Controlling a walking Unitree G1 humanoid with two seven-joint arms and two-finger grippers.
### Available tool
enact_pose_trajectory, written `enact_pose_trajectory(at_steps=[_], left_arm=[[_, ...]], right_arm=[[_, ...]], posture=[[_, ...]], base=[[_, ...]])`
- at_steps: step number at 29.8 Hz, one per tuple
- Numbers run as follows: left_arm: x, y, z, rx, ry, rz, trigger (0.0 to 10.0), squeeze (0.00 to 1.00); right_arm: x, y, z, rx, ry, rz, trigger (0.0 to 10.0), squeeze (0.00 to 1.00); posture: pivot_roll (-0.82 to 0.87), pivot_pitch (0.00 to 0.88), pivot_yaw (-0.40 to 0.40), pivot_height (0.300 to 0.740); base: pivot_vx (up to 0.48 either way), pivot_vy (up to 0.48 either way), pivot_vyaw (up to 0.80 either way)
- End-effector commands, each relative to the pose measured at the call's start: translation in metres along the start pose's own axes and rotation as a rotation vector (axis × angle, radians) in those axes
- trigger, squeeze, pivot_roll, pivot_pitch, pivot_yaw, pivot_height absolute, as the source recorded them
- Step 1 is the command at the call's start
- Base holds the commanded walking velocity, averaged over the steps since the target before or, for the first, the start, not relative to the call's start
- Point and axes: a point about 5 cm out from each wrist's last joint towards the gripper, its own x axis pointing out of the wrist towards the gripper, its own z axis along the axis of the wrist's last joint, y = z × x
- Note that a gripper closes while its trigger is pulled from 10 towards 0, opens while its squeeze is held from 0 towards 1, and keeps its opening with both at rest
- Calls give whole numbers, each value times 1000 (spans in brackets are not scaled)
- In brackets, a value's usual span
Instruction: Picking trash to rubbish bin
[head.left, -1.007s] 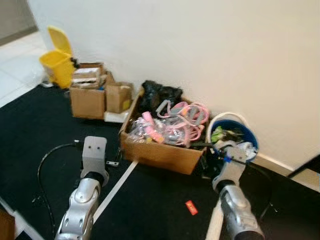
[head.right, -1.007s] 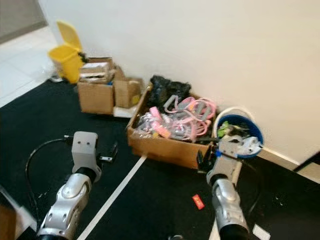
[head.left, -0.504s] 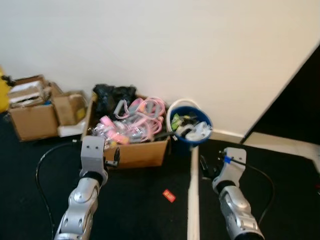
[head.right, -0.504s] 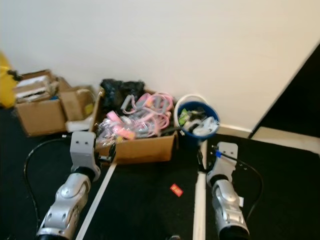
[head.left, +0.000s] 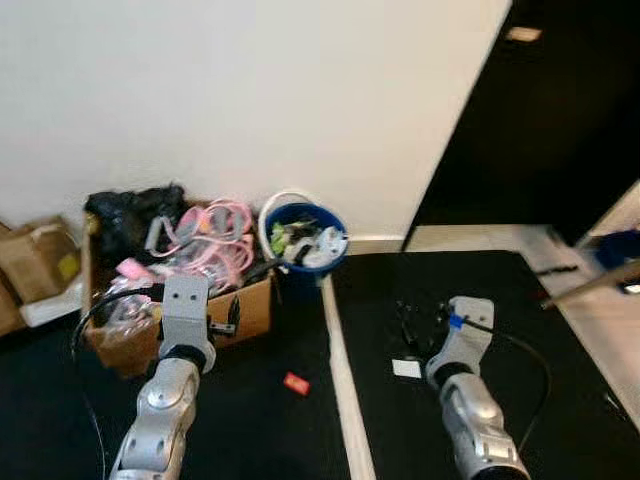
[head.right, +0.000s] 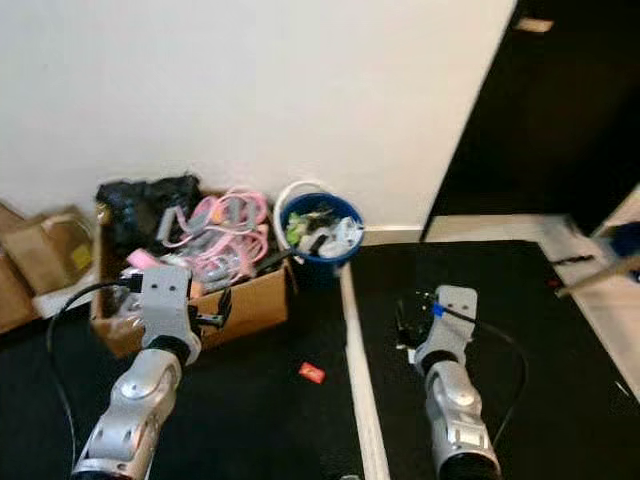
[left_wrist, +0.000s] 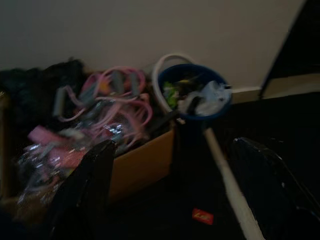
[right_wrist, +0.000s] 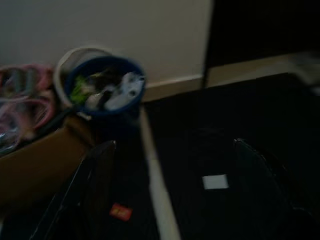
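Note:
A blue bucket (head.left: 305, 235) with a white rim stands against the wall, holding crumpled wrappers. A small red wrapper (head.left: 295, 383) lies on the black floor in front of it. A white scrap of paper (head.left: 407, 368) lies to the right of the white floor line, just ahead of my right gripper (head.left: 418, 322). That gripper is open and empty, with its fingers (right_wrist: 265, 185) spread wide. My left gripper (head.left: 228, 312) is also open and empty, held in front of the cardboard box; the red wrapper (left_wrist: 202, 216) lies between its fingers in the left wrist view.
A cardboard box (head.left: 250, 305) of pink plastic items and black bags sits left of the bucket. Smaller boxes (head.left: 30, 265) are at the far left. A white line (head.left: 335, 380) crosses the black floor. A dark doorway (head.left: 540, 120) opens on the right, with a blue object (head.left: 618, 248) at the edge.
The camera has swung to the right: the yellow bin has left the picture and the far boxes are partly out of it, and the doorway and white scrap have come in. Both arms keep their pose.

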Motion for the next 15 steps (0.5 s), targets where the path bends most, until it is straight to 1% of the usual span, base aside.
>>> enact_pose_trajectory(at_steps=[1,15], left_arm=[[-2,-2,-8,-6,29,-5,10000,0],[-3,-3,-9,-7,32,-5,10000,0]], right_arm=[[-5,-2,-10,8,37,-13,10000,0],[-7,-3,-9,4,38,-17,10000,0]], posture=[[31,111,-19,740],[30,120,-18,740]], base=[[0,0,-800],[0,0,-800]])
